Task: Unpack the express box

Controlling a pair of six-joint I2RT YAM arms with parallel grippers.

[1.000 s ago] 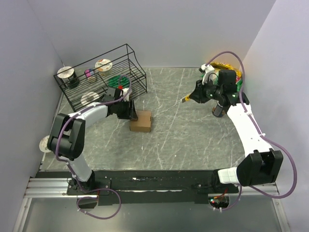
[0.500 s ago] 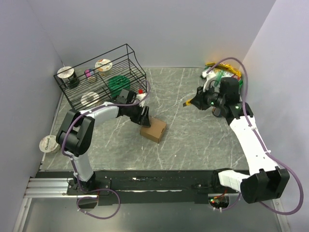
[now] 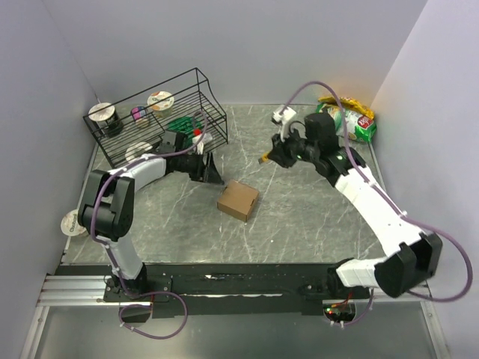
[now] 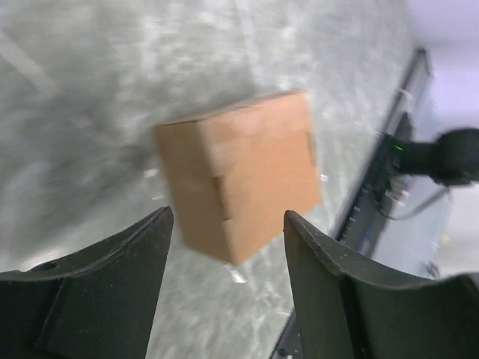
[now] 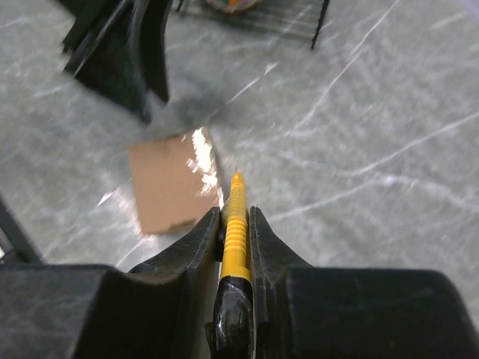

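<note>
From above, the express box (image 3: 238,200) sits closed on the grey counter (image 3: 299,224), between the two arms. The left gripper (image 3: 212,173) is just beside its far-left corner, and the right gripper (image 3: 275,153) is apart from it, toward the back. Left wrist: the jaws stand apart and empty, with the box beyond them (blurred). Right wrist: the fingers are clamped on a yellow-handled tool (image 5: 235,221), its tip pointing toward the box.

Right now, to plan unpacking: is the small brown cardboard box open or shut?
Shut: the small brown cardboard box shows flat, closed flaps in every view.
</note>
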